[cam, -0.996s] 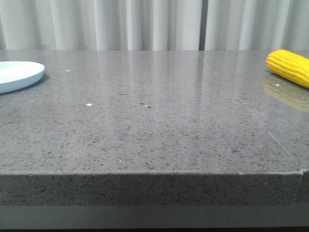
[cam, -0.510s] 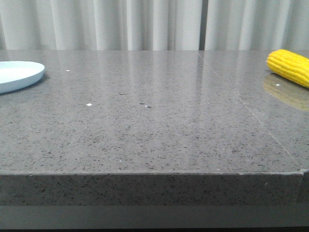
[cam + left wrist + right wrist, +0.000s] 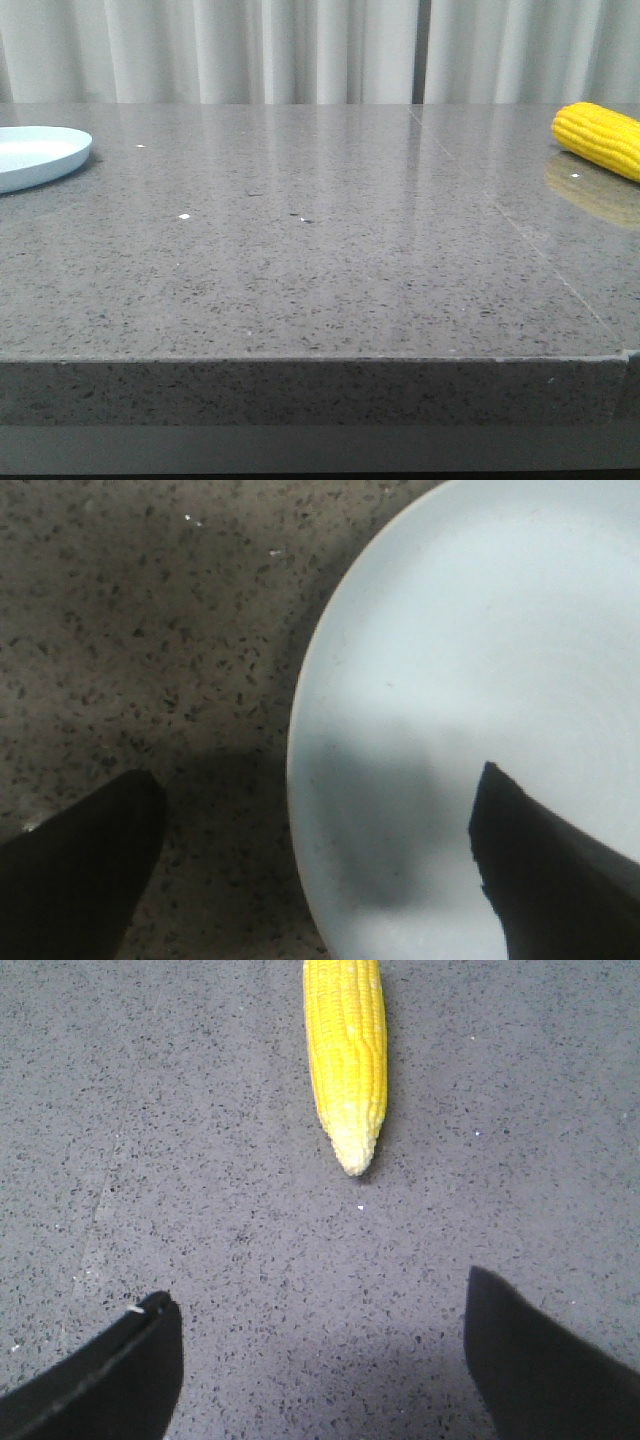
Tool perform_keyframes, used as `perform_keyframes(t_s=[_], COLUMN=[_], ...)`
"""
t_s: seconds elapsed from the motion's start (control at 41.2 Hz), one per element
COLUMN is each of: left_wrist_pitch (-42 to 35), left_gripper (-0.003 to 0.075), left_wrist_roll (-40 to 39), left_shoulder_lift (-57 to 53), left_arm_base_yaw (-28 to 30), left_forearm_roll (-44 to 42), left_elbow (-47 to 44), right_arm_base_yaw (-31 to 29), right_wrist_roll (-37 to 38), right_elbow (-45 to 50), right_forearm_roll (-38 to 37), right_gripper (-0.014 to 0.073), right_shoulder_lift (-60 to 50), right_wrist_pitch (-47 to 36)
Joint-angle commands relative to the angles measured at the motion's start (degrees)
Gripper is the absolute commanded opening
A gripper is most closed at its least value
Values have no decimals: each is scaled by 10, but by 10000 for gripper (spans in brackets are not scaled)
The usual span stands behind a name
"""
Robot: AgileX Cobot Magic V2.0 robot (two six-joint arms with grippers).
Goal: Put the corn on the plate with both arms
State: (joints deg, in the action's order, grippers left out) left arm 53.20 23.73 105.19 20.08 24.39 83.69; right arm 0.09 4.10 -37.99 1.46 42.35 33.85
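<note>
The yellow corn (image 3: 600, 137) lies on the grey table at the far right of the front view, partly cut off by the frame edge. The pale blue plate (image 3: 40, 155) sits at the far left. Neither arm shows in the front view. In the left wrist view my left gripper (image 3: 318, 805) is open and empty, its jaws straddling the plate's rim (image 3: 300, 710), one finger over the table, one over the plate. In the right wrist view my right gripper (image 3: 322, 1325) is open and empty over bare table, with the corn (image 3: 346, 1050) ahead of it, pale tip pointing toward the fingers.
The speckled grey stone table (image 3: 320, 260) has its front edge close to the camera and a seam (image 3: 520, 235) running diagonally on the right. White curtains (image 3: 300, 50) hang behind the table.
</note>
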Motion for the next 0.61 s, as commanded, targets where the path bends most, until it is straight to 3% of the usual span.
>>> perform_keyframes(t_s=[0.0, 0.121, 0.389, 0.583], left_wrist_pitch=[-10, -11, -25, -15], left_gripper=[591, 469, -7, -20], left_wrist_roll=[12, 14, 14, 14], left_shoulder_lift=[-19, -16, -16, -18], left_arm_base_yaw=[-11, -12, -12, -12], left_forearm_roll=[23, 23, 23, 39], left_elbow=[19, 19, 19, 23], right_arm_base_yaw=[0, 0, 0, 0], right_wrist_roll=[-2, -2, -2, -2], right_elbow=[-20, -20, -20, -20], right_forearm_roll=[-8, -8, -8, -8], right_gripper=[595, 595, 595, 595], right_shoulder_lift=[1, 1, 1, 1], right_wrist_pitch=[-42, -42, -42, -42])
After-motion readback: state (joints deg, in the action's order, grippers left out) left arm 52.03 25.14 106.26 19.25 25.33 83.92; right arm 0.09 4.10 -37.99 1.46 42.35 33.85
